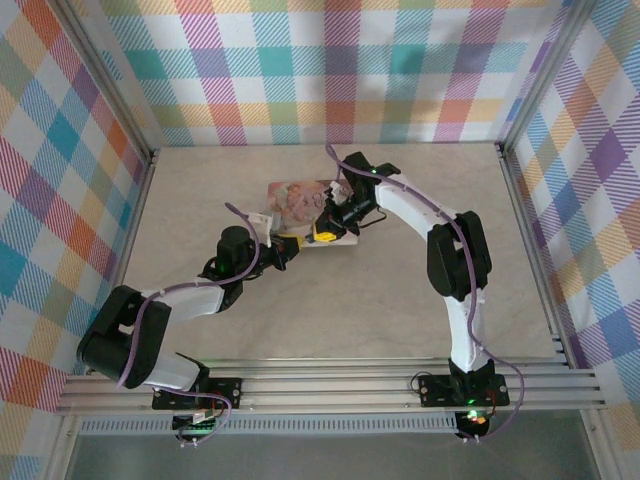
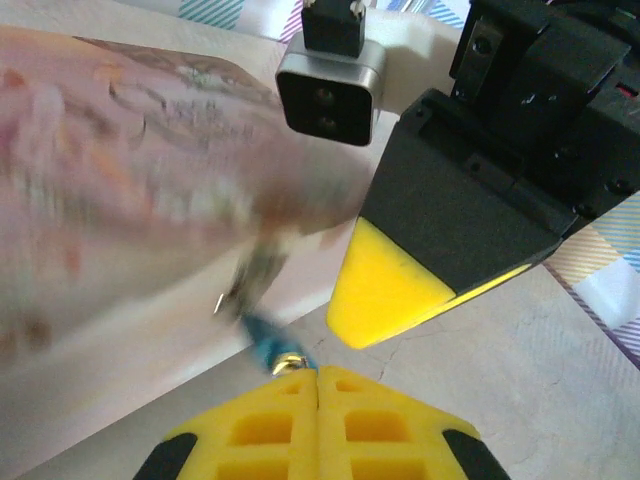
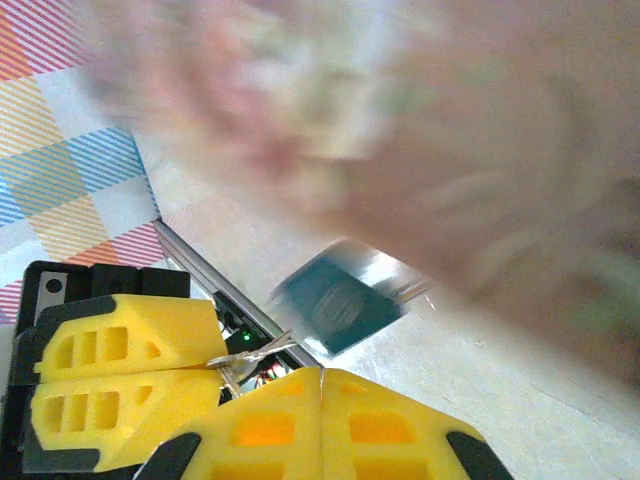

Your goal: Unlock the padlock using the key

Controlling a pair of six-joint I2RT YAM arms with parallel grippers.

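Left wrist view: left gripper [image 2: 318, 372] and right gripper [image 3: 320, 372] both sit pinched shut beside the padlock [image 2: 264, 342], likely light and slippery, best nipped across its blue body.

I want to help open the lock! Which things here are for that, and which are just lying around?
For the job:
padlock
key, the thin metal sliver

Just lying about:
box
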